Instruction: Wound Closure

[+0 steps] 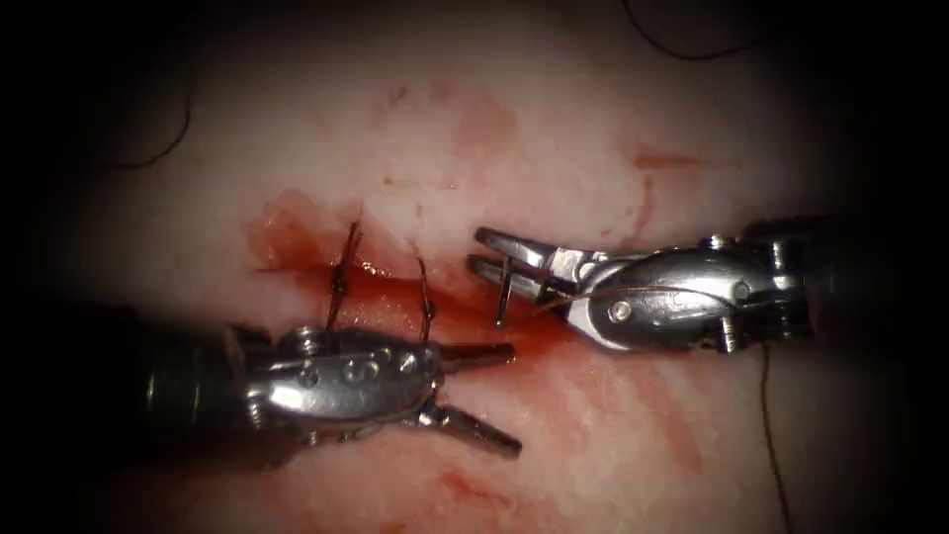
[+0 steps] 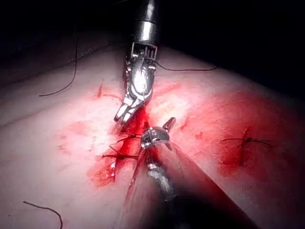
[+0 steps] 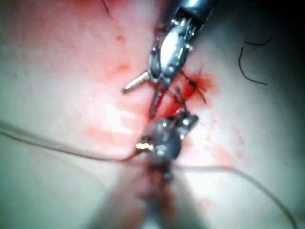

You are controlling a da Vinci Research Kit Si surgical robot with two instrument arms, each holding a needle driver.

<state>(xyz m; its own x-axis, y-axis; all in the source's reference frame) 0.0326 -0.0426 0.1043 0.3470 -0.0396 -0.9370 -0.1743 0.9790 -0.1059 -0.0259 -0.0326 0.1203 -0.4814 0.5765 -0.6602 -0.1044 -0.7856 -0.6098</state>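
The needle is held crosswise between the jaws of the right tool, gripped near its upper end as far as can be judged, its dark shaft hanging toward 6 o'clock over the right end of the cut; whether its tip touches the tissue cannot be told. The right jaws are closed down on it, only a narrow gap left between them. Thread is seen running along the right tool's body and trailing off toward 5 o'clock. The left tool lies at 7 o'clock of the cut, its jaws spread wide in a V and holding nothing — one jaw pointing toward 3 o'clock, the other toward 4. Two stitches are already set across the cut's left part, their tails standing up; red fluid is pooled around them. For a clean bite the needle is best kept square to the cut; the loose thread should be kept clear of the open left jaws — a judgement, not something seen.
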